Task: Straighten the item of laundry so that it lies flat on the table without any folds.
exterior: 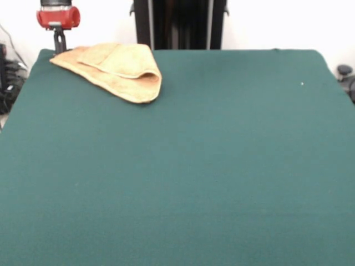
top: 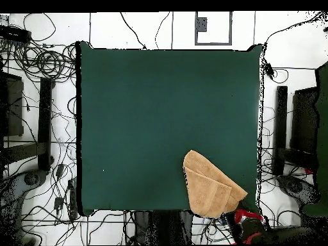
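In the front view, the towel [exterior: 113, 69] is seen at the upper left of the frame, close to the far edge of the table [exterior: 183, 183]. It is not flat. It is folded over on itself, and a rounded fold faces the middle of the frame. A thin tip of the towel points left, toward the gripper [exterior: 59, 43]. The gripper is seen at the upper left corner, just above the table's corner and right by that tip. Whether the tip is pinched cannot be told, but the gripper is closed.

The step in hand is judged to be the start of the unfolding. A corner of the top layer needs to be gripped and pulled away from the fold, toward the open green.

Much bare table is seen below and to the right of the towel, so there is plenty of room that way. Almost no room is left behind it or to its left.

In the overhead view, the towel [top: 208, 184] is seen at the lower right of the table [top: 160, 109]. Its lower end seems to reach over the table's bottom edge. The gripper [top: 246, 221] is seen just off the lower right corner. Care is needed so the towel is not dragged off the edge. Open room is seen up and to the left.
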Controlling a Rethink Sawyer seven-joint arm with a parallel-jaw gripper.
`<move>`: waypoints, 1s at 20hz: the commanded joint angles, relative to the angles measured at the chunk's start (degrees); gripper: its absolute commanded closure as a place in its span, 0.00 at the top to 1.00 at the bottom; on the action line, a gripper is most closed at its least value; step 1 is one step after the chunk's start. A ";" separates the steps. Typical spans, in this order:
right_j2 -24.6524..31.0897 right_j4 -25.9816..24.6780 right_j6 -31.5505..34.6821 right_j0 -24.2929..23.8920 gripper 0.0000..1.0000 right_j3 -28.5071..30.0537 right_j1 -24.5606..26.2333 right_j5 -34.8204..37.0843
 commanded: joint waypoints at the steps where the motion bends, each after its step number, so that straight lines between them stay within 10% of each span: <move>1: 15.99 8.04 -8.12 2.77 0.00 -7.31 7.23 -7.27; 20: 18.59 9.03 -6.85 0.51 0.00 -9.81 11.20 -18.82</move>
